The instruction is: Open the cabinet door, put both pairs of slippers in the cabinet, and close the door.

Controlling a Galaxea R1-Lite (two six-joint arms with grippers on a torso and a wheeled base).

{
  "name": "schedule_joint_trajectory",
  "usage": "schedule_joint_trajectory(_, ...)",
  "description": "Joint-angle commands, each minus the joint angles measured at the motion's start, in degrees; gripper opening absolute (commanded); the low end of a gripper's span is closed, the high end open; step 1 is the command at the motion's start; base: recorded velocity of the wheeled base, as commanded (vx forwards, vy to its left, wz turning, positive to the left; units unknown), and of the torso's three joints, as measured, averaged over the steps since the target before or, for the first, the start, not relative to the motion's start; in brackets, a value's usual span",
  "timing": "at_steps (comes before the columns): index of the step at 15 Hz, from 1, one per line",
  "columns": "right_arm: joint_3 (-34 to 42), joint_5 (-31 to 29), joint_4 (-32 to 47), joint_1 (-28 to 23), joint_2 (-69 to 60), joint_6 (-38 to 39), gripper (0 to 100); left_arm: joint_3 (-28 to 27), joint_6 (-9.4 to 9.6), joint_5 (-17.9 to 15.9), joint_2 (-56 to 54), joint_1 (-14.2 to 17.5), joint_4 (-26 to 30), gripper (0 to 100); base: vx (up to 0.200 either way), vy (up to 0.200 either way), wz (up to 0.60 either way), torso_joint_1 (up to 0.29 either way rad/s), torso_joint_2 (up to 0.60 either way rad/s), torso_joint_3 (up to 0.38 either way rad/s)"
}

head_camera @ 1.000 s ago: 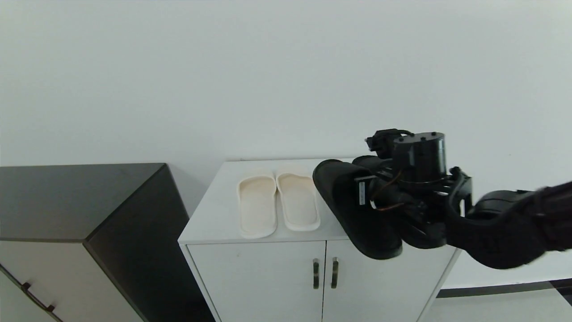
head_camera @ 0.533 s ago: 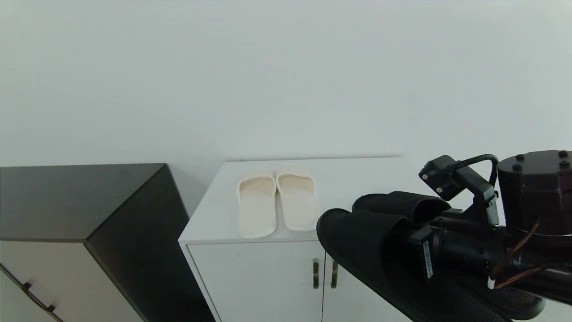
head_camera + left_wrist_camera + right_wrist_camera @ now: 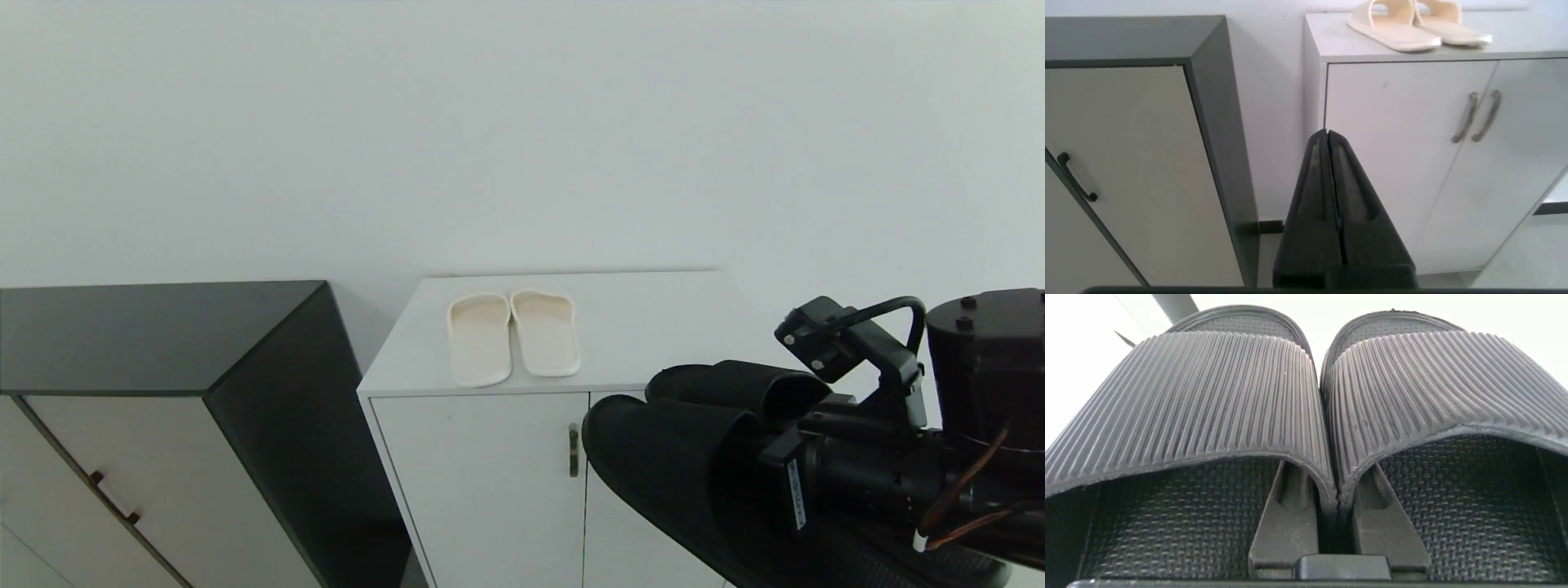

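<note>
Right claw (image 3: 775, 478) is being squeezed onto the black slippers (image 3: 669, 457).
Head view: white slippers (image 3: 513, 336) are lying on the shut cabinet (image 3: 482, 482), nothing stored yet. Left wrist view: left claw (image 3: 1329, 204) is being held shut, empty. Right wrist view: both black slippers are being gripped.

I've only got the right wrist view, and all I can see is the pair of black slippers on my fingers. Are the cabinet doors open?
Observer: No. In the left wrist view both doors of the white cabinet are shut, with their handles side by side at the middle.
Operator: The black slippers tie up this arm. Is the other one free to pull a handle?
Observer: Yes. The left gripper holds nothing. Its fingers are pressed together, and it sits low in front of the gap between the dark cabinet and the white one.
</note>
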Motion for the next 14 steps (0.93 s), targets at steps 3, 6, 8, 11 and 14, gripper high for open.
schedule_joint_trajectory(3,0.75,0.51,-0.65,0.04,0.45,0.0,0,0.0,-0.01,-0.02,-0.01,0.01,0.0,0,0.0,0.0,0.0,0.0,0.0,0.0)
schedule_joint_trajectory(6,2.07,0.43,-3.9,-0.13,0.36,0.0,0,0.0,-0.1,-0.02,-0.01,0.01,0.0,0,0.0,0.0,0.0,0.0,0.0,0.0)
schedule_joint_trajectory(8,4.62,2.54,-6.8,-0.31,0.36,-0.09,0,0.0,-0.19,-0.02,-0.01,0.01,0.0,0,0.0,0.0,0.0,0.0,0.0,0.0)
schedule_joint_trajectory(11,5.85,3.94,-9.44,-1.36,0.09,-0.35,0,0.0,-0.1,-0.02,-0.01,0.01,0.0,0,0.0,0.0,0.0,0.0,0.0,0.0)
schedule_joint_trajectory(14,6.46,4.03,-9.52,-1.36,-0.08,-1.58,0,0.0,-0.1,-0.02,-0.01,0.01,0.0,0,0.0,-0.2,0.0,-0.001,0.0,0.005)
